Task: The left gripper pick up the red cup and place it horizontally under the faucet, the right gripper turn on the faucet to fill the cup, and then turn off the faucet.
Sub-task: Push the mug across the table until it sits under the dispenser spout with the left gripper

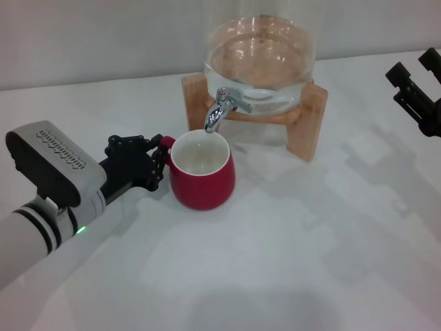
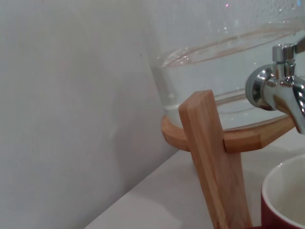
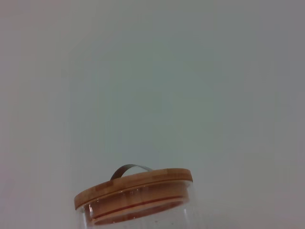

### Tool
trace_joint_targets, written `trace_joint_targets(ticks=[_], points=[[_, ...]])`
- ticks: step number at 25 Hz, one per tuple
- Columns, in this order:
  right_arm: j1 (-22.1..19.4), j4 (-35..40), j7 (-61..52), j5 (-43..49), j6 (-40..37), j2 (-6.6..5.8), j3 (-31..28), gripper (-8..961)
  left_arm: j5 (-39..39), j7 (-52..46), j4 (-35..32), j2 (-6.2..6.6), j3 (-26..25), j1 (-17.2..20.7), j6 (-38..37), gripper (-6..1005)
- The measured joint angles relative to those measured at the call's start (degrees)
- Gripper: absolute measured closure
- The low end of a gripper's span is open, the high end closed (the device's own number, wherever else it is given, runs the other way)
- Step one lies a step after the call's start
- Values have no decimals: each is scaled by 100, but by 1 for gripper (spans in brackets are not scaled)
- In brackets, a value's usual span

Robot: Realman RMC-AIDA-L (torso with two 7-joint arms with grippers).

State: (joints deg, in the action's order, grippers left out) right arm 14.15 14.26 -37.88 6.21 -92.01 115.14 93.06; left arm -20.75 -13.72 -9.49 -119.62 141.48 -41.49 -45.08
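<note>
Glossy pot-bellied red cup, white interior empty, stands upright under the chrome faucet. Left gripper clenched on its loop handle. Right gripper, jaws parted, hangs well apart beside the water-filled glass jar.

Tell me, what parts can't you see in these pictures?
- Red cup handle: head view, partly hidden behind the left gripper.
- Glass dispenser jar top: cut off by the head view's upper edge.
- Right gripper: partly cut off at the head view's right edge.
- Faucet spout tip: cut off by the left wrist view's edge.
</note>
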Motion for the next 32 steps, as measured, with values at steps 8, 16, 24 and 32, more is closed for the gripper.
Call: trace_joint_targets(ticks=[8, 16, 24, 32], points=[[0, 0, 0, 3, -14, 0, 2, 98, 0, 1, -1, 0, 11, -33, 0, 876], [-9, -2, -2, 3, -45, 0, 32, 99, 4, 23, -2, 0, 17, -40, 0, 876], [-9, -2, -6, 3, -36, 0, 72, 98, 90, 72, -107, 0, 20, -53, -1, 875], [-15, -2, -16, 3, -42, 0, 72, 98, 91, 186, -126, 0, 3, -25, 0, 876]])
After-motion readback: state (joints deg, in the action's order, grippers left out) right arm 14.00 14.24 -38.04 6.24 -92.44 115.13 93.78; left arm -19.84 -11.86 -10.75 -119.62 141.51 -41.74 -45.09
